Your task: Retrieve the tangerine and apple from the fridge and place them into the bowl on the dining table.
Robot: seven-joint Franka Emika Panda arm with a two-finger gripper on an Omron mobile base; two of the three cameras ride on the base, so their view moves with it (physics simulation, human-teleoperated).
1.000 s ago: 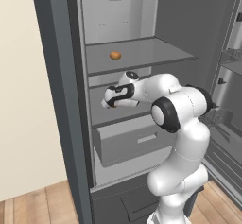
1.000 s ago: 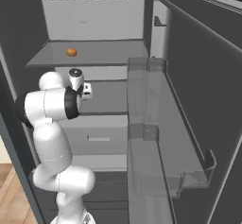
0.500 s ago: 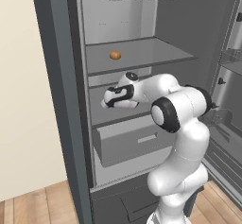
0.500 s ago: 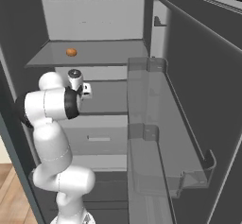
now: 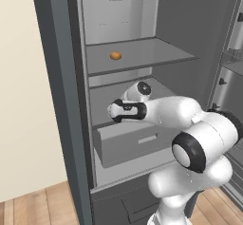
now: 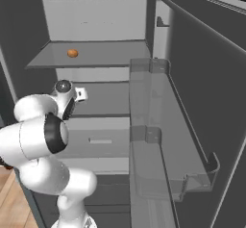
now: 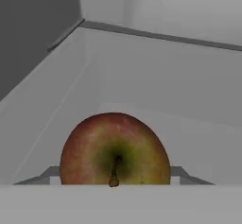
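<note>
The fridge (image 5: 57, 100) stands open. The tangerine (image 5: 115, 55) (image 6: 72, 53), small and bright orange, lies on the upper shelf. My arm reaches onto the middle shelf below it, with the gripper (image 5: 112, 111) (image 6: 79, 95) pointing at the shelf's left side. In the hand view the apple (image 7: 115, 145), reddish with a green patch round its stem, sits right between the fingertips (image 7: 47, 173), which press on its two sides. My gripper (image 7: 115, 173) is shut on the apple. The bowl and the dining table are out of view.
A grey drawer (image 5: 135, 143) (image 6: 98, 140) juts out under the middle shelf. The open fridge door (image 6: 192, 92) with its clear bins (image 6: 149, 126) stands at the right. The fridge's left wall is close beside the hand. Wooden floor (image 5: 33, 205) lies at the lower left.
The jaws have drawn in onto the apple's sides. The arm itself has clearly moved on the middle shelf.
</note>
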